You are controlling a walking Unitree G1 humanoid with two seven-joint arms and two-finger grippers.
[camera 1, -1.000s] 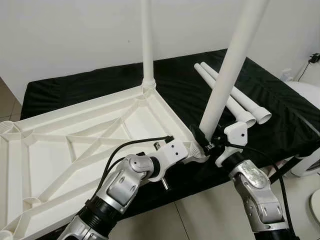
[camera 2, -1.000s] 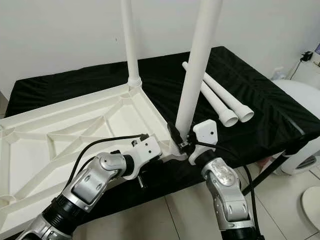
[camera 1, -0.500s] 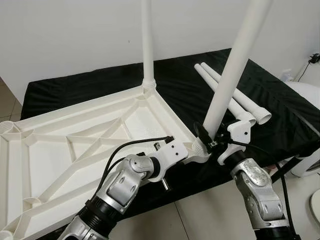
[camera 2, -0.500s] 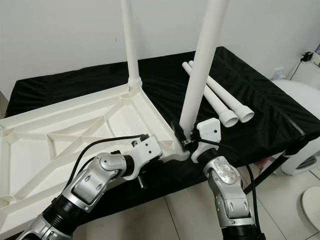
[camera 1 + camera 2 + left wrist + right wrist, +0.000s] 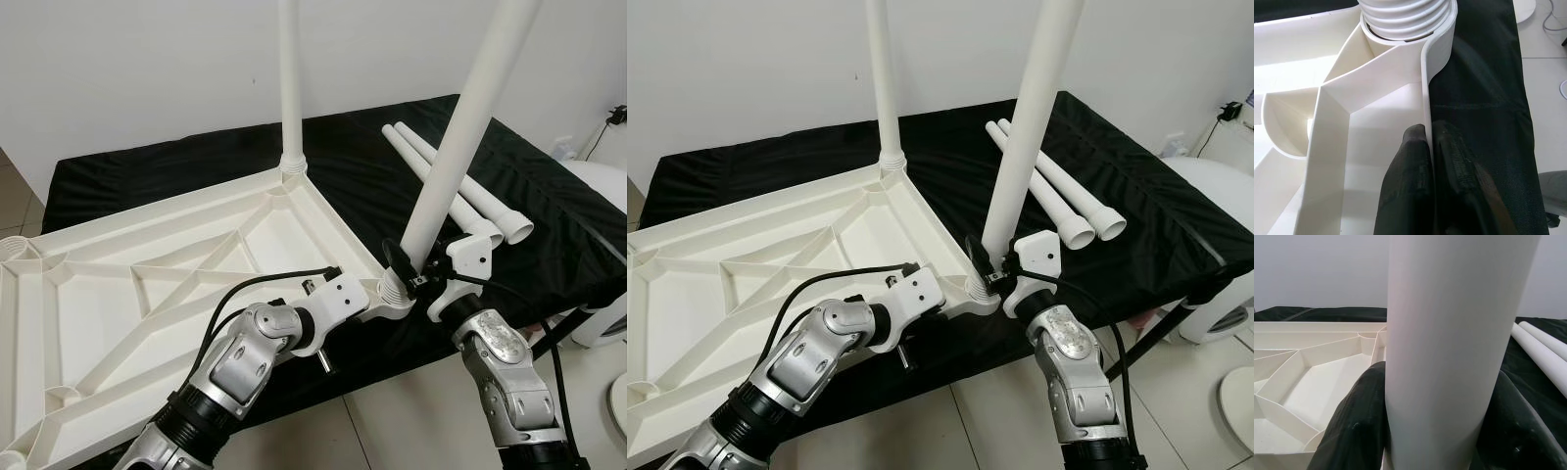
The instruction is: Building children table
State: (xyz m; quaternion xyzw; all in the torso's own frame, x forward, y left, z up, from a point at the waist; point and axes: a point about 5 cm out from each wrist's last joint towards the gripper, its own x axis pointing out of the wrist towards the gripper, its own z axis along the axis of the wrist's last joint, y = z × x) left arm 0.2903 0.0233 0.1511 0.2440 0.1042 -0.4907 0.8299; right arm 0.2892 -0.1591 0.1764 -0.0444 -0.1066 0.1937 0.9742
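The white tabletop (image 5: 147, 284) lies upside down on a black-covered bench. One white leg (image 5: 289, 88) stands upright in its far corner. My right gripper (image 5: 409, 276) is shut on a second leg (image 5: 456, 147) low on its shaft, fingers (image 5: 1356, 426) on both sides. This leg leans to the right, and its lower end (image 5: 1408, 19) sits at the near right corner socket (image 5: 397, 291). My left gripper (image 5: 1431, 142) is shut on the tabletop's rim just beside that socket.
Two spare legs (image 5: 460, 191) lie side by side on the black cloth (image 5: 549, 225) at the right. A white rounded appliance (image 5: 609, 191) stands past the bench's right end. A white wall runs close behind, and tiled floor lies below the front edge.
My right gripper has shifted the held leg slightly right and away, keeping its lower end at the corner socket. The left gripper has stayed on the rim.
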